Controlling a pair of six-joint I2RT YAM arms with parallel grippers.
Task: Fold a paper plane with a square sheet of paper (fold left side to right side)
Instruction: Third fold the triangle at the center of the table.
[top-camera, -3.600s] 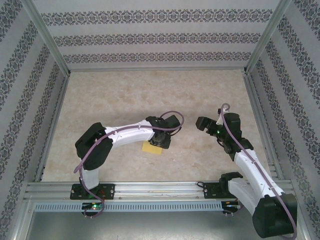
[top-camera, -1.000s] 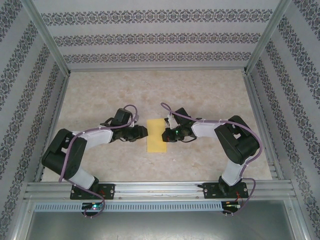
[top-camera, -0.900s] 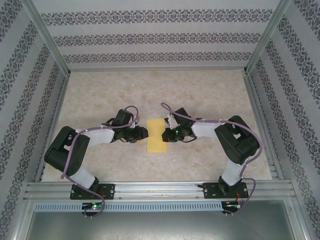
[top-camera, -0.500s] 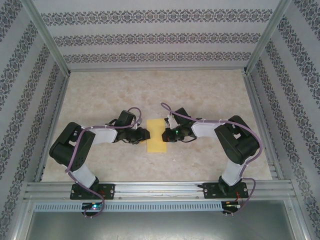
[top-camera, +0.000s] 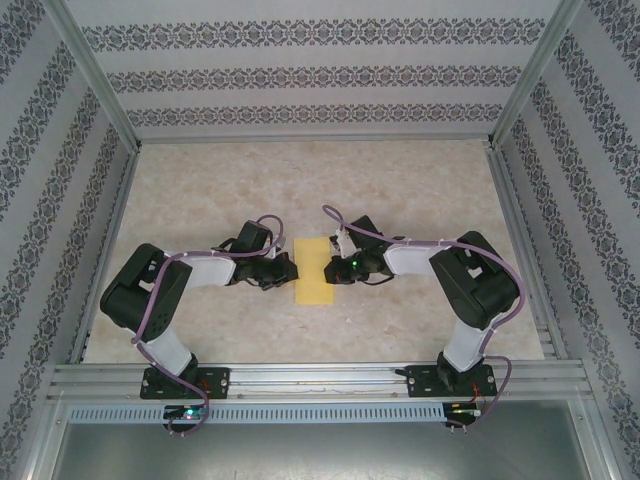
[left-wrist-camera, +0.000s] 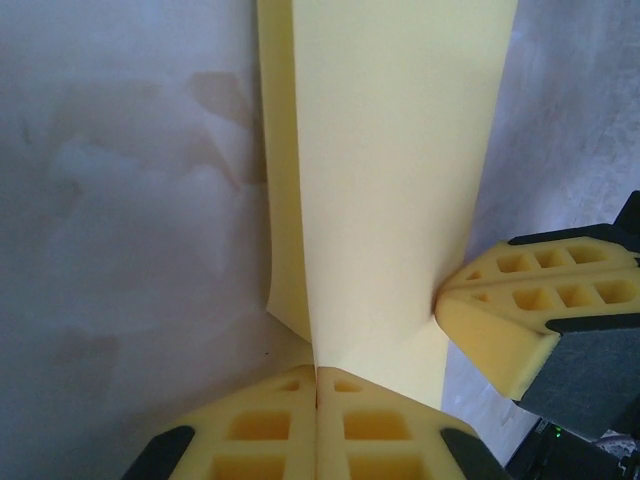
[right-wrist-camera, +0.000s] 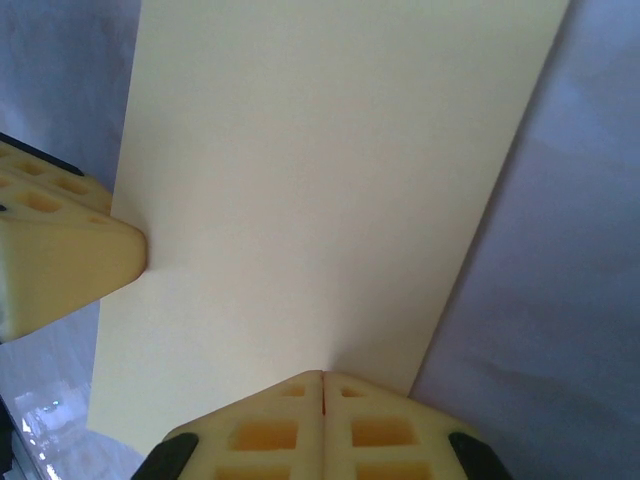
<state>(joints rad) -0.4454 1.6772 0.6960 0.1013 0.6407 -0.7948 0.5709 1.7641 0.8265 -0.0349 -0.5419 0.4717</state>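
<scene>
Paper (top-camera: 313, 272) between left hand (top-camera: 290, 268), right hand (top-camera: 334, 268)

**Marbled desk carries one folded yellow sheet**

The desk (top-camera: 300, 180) is a pale, beige-marbled surface inside an aluminium frame (top-camera: 300, 372). On it, near its middle, lies the square sheet of paper (top-camera: 314, 270), folded into a narrow yellow rectangle with its long sides running away from the near edge. Two layers show along one long side.

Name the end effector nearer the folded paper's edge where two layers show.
Left. The left end effector, shut, sits at that edge of the paper; the right end effector touches the opposite long edge.
</scene>
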